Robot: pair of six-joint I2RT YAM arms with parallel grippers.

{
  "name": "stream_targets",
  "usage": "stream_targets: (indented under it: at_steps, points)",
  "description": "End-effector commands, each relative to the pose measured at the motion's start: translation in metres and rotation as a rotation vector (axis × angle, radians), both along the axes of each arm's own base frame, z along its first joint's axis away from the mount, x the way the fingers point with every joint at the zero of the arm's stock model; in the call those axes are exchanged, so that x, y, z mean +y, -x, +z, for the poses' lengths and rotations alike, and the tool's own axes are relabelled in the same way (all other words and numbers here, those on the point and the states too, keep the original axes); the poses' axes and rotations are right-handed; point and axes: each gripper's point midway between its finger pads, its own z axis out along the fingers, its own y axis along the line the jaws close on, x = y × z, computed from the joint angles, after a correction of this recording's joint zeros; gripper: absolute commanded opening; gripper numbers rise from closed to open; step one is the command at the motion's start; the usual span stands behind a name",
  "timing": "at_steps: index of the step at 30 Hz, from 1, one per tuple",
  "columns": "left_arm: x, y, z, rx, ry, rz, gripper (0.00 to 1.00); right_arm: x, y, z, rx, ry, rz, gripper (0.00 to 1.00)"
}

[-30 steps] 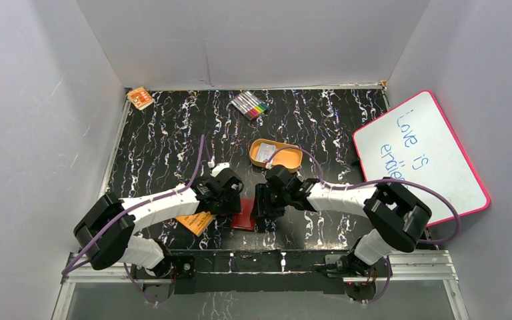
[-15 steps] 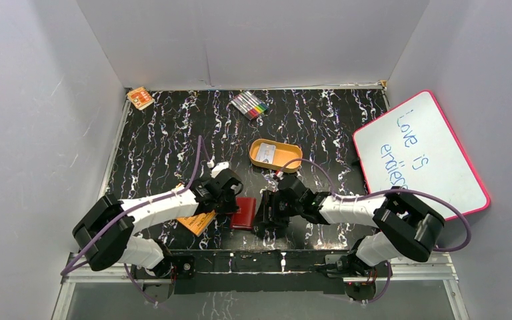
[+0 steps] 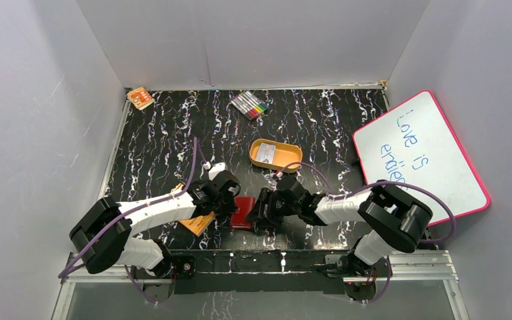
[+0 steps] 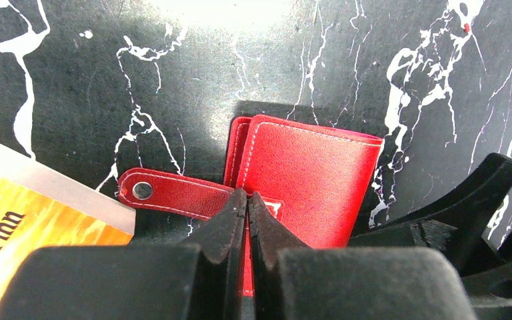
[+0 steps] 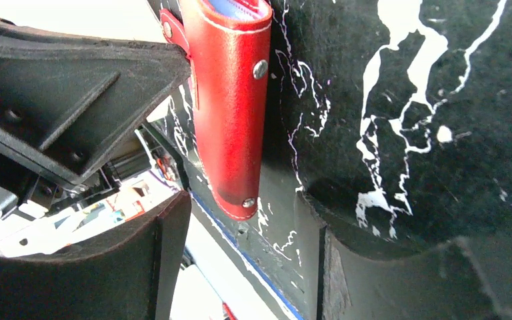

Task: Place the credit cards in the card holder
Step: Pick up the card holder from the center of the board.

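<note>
On a black worktop point(image 3: 160, 147) veined with white, walled in by pale grey panels, two robot arms reach inward from the near edge. A pink-framed whiteboard point(image 3: 440, 167) with blue handwriting leans at the right side, partly off the worktop.

The left arm point(image 3: 153, 210) and right arm point(image 3: 353, 203) meet close to the near edge, at the middle. The left gripper point(image 3: 232, 203) and right gripper point(image 3: 261, 217) sit on either side of the card holder point(image 3: 243, 213), a small red fold-over wallet lying between them.

An orange-tan oval tin point(image 3: 292, 160) rests further back, near the centre and well apart from the wallet. A flat orange booklet point(image 3: 197, 223) with dark print lies just left of the wallet, under the left arm. A pack of coloured markers point(image 3: 249, 105) lies near the far edge, and a small orange packet point(image 3: 140, 98) sits in the far left corner.

One credit card point(image 3: 265, 154), pale whitish-grey, lies inside the tin.

In the left wrist view, the left fingers point(image 4: 230, 213) are pressed together on the root of the wallet's snap tab point(image 4: 173, 193). Red shows in the thin slit between them, and the tab stretches out to the left towards the booklet.

In the right wrist view, the right fingers point(image 5: 127, 267) are spread wide apart and hold nothing. The folded wallet lies just ahead of them, with a bluish inner edge showing at its top.
</note>
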Motion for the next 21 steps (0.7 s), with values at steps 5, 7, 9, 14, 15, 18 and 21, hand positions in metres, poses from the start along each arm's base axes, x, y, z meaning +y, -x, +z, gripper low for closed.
stream_targets:
  at_steps: [5,7,9,14,15,18,21]
  points:
    - [0.059,0.040,-0.051,0.155,-0.243,0.021,0.00,0.018,0.000,-0.005,0.027,-0.046,0.001,0.64]
    - [0.060,0.040,-0.051,0.155,-0.243,0.021,0.00,0.021,0.002,-0.007,0.036,-0.051,0.004,0.63]
    - [0.060,0.041,-0.052,0.158,-0.243,0.023,0.00,0.023,0.003,-0.009,0.047,-0.057,0.000,0.61]
    - [0.061,0.043,-0.053,0.164,-0.240,0.026,0.00,0.027,0.005,-0.016,0.075,-0.069,-0.028,0.54]
    - [0.061,0.043,-0.053,0.164,-0.238,0.028,0.00,0.027,0.005,-0.017,0.076,-0.070,-0.036,0.52]
    - [0.061,0.044,-0.053,0.164,-0.230,0.030,0.00,0.028,0.001,-0.020,0.067,-0.069,-0.063,0.45]
    - [0.060,0.045,-0.053,0.164,-0.221,0.033,0.00,0.029,-0.005,-0.020,0.040,-0.070,-0.080,0.28]
